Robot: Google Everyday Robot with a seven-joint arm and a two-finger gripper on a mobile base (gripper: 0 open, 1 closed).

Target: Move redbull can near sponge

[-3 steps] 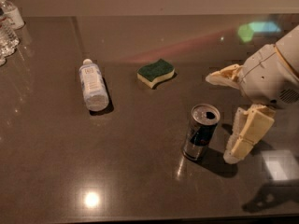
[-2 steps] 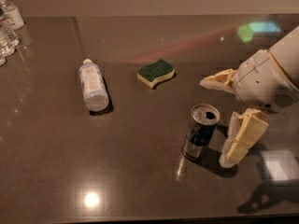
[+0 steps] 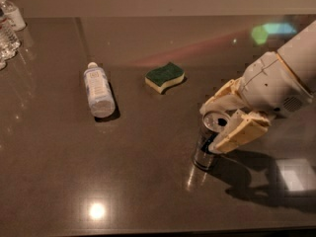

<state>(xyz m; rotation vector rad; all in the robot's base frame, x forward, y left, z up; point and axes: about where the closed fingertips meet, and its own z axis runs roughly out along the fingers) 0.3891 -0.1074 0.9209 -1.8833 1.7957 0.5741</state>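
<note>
**Can is right between the jaws, sponge is off to the far left of it**

Standing here watching: the gripper (image 3: 211,127) is reaching in from the right side and hanging at the top of the redbull can (image 3: 205,149). The jaws are parted, one sitting on each side of the can's rim, and I'd guess they aren't clamping yet. The can is standing upright on the bench (image 3: 148,191), long axis straight up, so a side squeeze looks right to me.

The sponge (image 3: 165,76) is lying flat, green side up, well apart from the can, further back and to the left. That's the way the carry needs to go.

The can's top is showing its opening, but I can't see what's inside. A clear plastic bottle (image 3: 98,89) is lying on its side further left, out of the path.
</note>
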